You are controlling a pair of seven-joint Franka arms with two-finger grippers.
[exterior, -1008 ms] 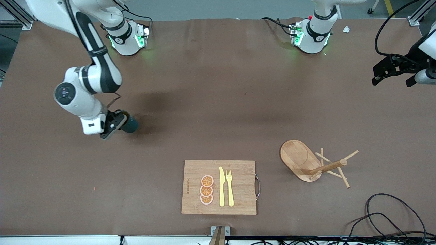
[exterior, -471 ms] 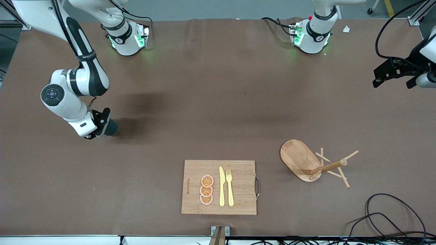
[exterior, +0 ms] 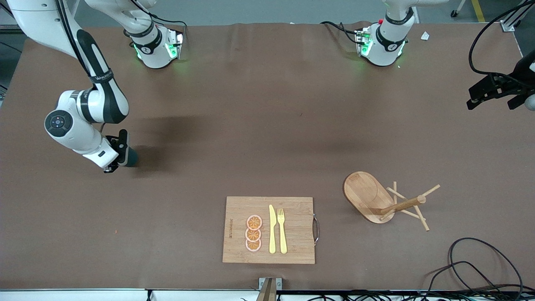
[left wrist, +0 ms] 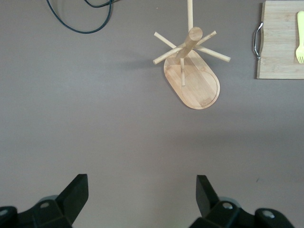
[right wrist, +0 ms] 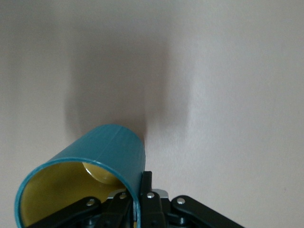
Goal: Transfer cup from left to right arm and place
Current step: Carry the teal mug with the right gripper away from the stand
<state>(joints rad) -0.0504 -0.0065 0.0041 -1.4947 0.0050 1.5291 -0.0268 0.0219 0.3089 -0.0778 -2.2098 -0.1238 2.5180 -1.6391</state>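
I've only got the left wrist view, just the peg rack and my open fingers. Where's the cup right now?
Observer: The cup is in the right gripper, which is shut on its rim, low over the table toward the right arm's end.
Operator: Is it upright?
Observer: Yes, it's about upright; the right wrist view looks into its yellow inside.
Operator: Where's my gripper in the room?
Observer: The left gripper is high over the table at the left arm's end.

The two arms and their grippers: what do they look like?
Both are glossy white arms with black joint bands. The bases glow green, and black cables run to them. The right arm's round joint cap has a dark face. The right gripper and left gripper are black, with blocky angular fingers and silver screws.
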